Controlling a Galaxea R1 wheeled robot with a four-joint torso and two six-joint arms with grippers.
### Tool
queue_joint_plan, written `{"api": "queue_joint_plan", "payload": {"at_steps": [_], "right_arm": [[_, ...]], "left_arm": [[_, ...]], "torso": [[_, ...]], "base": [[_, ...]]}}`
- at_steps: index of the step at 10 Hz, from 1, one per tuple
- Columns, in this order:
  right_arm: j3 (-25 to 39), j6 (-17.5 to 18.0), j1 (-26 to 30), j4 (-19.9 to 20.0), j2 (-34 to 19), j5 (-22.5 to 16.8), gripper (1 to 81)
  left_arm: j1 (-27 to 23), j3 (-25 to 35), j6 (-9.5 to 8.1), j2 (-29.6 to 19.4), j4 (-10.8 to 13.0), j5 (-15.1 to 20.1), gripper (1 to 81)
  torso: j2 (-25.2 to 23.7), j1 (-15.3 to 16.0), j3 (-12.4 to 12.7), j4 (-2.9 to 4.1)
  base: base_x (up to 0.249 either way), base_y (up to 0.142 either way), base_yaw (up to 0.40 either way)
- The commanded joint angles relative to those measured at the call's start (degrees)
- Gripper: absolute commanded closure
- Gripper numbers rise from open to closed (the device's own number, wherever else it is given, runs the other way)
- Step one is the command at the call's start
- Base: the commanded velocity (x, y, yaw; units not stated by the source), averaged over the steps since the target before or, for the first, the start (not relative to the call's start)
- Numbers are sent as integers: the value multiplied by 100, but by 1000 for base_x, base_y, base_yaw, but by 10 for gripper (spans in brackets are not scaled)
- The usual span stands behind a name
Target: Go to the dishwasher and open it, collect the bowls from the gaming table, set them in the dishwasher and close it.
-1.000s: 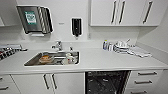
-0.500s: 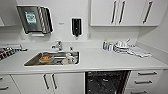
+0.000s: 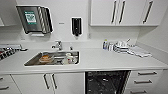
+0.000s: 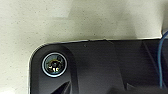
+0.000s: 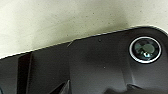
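Head view: the dishwasher (image 3: 106,82) gapes dark under the desk (image 3: 100,61) — the sink (image 3: 53,58) holds dishes; claw states cannot be told.

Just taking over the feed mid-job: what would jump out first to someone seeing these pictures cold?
The dark dishwasher cavity gapes under the white counter, right of the cabinet doors, apparently open. Left of it, the steel sink holds dishes, including something orange. On the wall above hang a towel dispenser and a black soap dispenser.
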Motion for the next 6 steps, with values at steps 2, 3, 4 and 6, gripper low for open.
{"api": "queue_joint_plan", "payload": {"at_steps": [2,3,4,6], "right_arm": [[5,-28,302,36,-43,-285,10],[5,-28,303,45,-52,-284,10],[5,-10,303,45,-52,-276,10],[13,-28,303,54,-52,-276,10]], "left_arm": [[-235,9,-3,-77,-5,285,10],[-244,9,-3,-68,-5,285,10],[-244,9,-3,-68,3,285,10],[-235,9,-3,-68,3,285,10]], "torso": [[737,-474,0,0],[943,-608,0,0],[1137,-730,0,0],[1544,-992,0,0]], "base": [[0,0,0],[0,0,0],[0,0,0],[0,0,0]]}}
